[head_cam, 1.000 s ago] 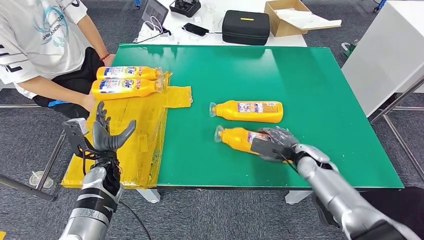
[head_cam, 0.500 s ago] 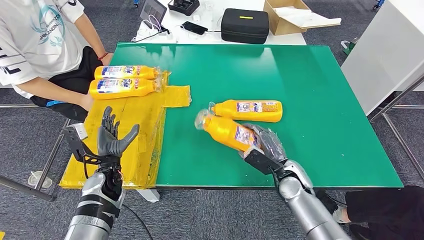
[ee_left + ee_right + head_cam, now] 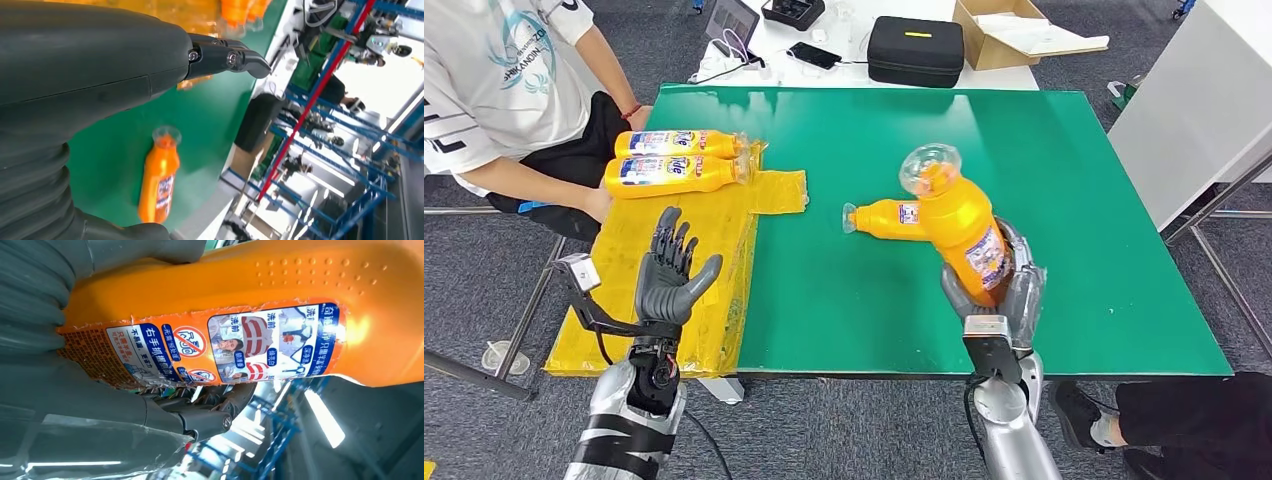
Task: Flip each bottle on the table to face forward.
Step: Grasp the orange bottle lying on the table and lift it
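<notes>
Lifted off the green desk (image 3: 1064, 150) since a moment ago, the orange bottle (image 3: 959, 225) stands nearly upright, gripped by the right hand (image 3: 1004, 290) near the front edge, while the left hand (image 3: 669, 275) hovers open, holding nothing.

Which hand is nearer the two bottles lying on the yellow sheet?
Left. The left hand hovers open over the yellow sheet just below those bottles; the right hand is across the table, gripping another bottle.

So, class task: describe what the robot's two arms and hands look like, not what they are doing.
Both arms are silver metal with black bands. The left hand is dark grey with jointed fingers; a small grey box on a black bracket and a black cable sit at its wrist. The right hand is grey too, wrapped in clear plastic film.
</notes>
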Robot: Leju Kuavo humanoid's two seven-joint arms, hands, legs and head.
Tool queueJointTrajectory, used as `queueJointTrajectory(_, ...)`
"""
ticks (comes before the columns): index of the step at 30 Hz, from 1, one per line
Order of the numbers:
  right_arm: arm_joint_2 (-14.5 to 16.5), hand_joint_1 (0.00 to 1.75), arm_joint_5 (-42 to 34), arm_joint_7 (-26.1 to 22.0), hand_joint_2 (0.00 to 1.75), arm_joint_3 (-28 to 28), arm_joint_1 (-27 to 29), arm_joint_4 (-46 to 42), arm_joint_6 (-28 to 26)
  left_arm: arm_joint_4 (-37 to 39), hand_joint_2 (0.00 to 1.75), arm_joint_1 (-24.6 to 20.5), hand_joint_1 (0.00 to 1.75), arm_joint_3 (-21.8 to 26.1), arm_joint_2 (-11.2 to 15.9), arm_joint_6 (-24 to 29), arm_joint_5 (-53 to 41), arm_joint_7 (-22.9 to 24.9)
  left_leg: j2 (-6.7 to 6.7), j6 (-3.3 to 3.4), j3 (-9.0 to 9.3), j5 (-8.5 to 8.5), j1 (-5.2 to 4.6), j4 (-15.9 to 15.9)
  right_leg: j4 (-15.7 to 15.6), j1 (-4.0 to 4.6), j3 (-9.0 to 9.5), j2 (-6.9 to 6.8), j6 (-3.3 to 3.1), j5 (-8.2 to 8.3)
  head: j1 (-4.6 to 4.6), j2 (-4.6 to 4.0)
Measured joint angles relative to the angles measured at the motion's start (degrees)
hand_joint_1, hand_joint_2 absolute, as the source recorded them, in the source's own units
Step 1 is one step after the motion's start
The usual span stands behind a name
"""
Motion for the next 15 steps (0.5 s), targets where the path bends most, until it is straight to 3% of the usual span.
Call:
queueJointTrajectory(4, 1.2, 1.75, -2.6, -1.2, 1.75, -2.1, 0.9, 0.1, 1.5, -1.4, 1.75, 1.0, 0.00, -1.3, 0.1, -2.8, 2.4, 1.1, 0.01, 0.00, 0.01, 0.00, 0.01, 0.0, 0.0, 0.01, 0.00, 0.01, 0.00, 0.00, 0.00, 0.00)
queueJointTrajectory(15, 5.7, 1.75, -9.5, -1.3, 1.75, -2.0, 1.4, 8.1, 13.7, -5.1, 1.75, 4.7, 0.00, -7.7, 0.9, -11.0, 3.1, 1.6, 0.02, -0.01, -0.04, -0.01, 0.03, 0.0, 0.0, 0.03, -0.03, 0.01, 0.00, -0.02, 0.01, 0.00)
